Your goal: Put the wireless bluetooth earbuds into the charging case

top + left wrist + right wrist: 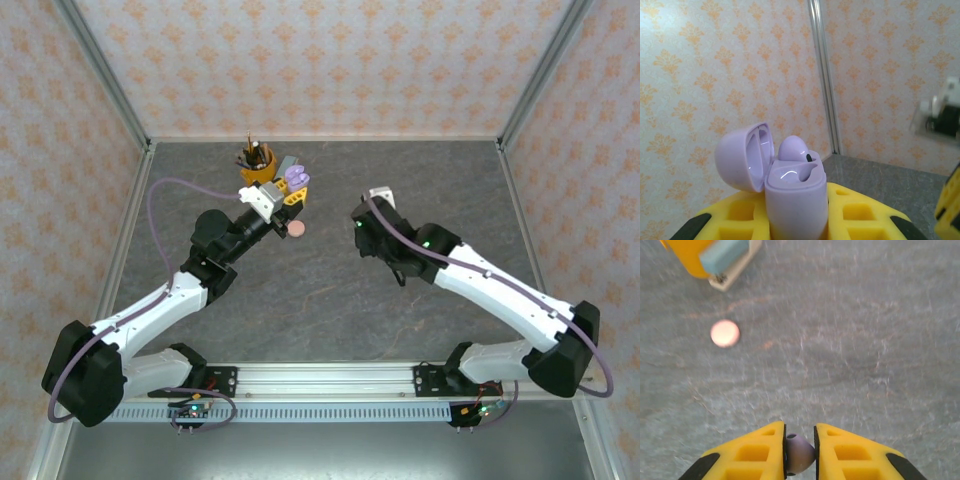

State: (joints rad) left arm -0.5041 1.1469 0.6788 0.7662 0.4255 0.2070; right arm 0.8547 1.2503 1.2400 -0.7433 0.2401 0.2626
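From above, the charging case (297, 179) is being clamped upright in the left gripper (288, 197), lid open for loading. At its wrist, one lilac earbud (792, 147) is being cradled inside the case. At the right wrist, a second earbud (799, 454) is being pinched within the right gripper (800, 437), for insertion

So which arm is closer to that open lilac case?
Left. The left end effector is clamped on the open lilac case; the right end effector hangs apart, to its right, pinching a lilac earbud.
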